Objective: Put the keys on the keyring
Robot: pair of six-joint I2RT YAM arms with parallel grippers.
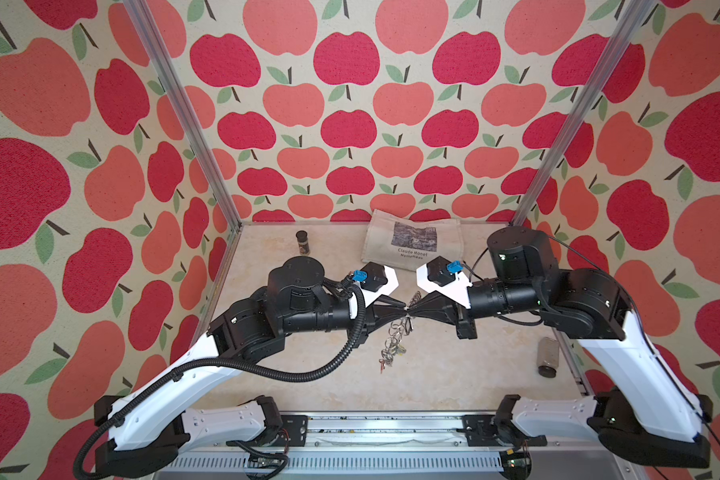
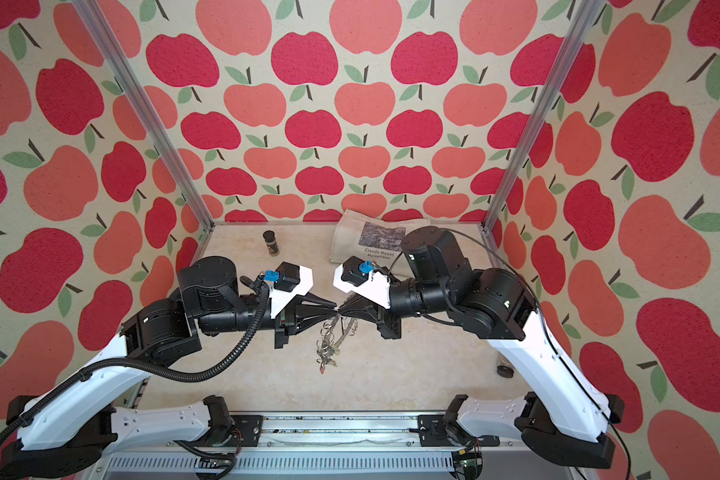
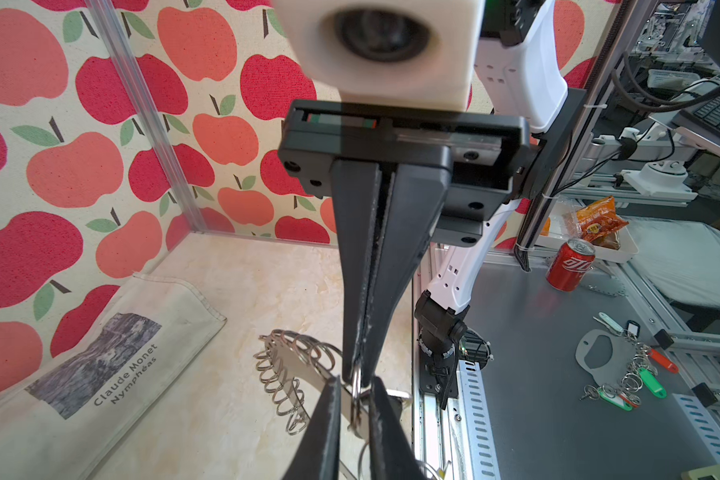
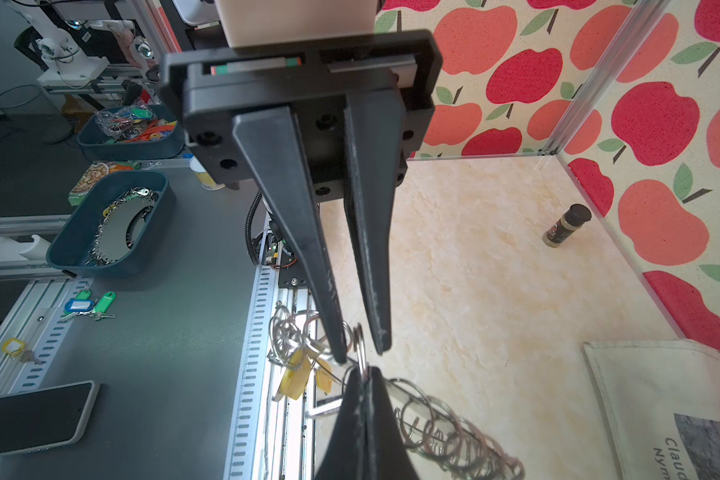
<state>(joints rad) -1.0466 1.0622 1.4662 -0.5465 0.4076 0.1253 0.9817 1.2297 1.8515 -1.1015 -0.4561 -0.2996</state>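
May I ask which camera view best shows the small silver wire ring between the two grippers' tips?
The right wrist view: the small silver wire ring is close, sharp and nearly whole there. The left wrist view shows only a short stretch of it. In both top views it is too small to make out.

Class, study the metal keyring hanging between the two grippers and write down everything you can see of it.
The keyring is a flat grey metal plate edged with many small shiny wire rings. It hangs tilted over the table, top end raised; whether its lower end touches is unclear. The right gripper is shut on one top ring; the left gripper's fingertips stand apart either side of that ring. A yellow tag dangles among the rings.
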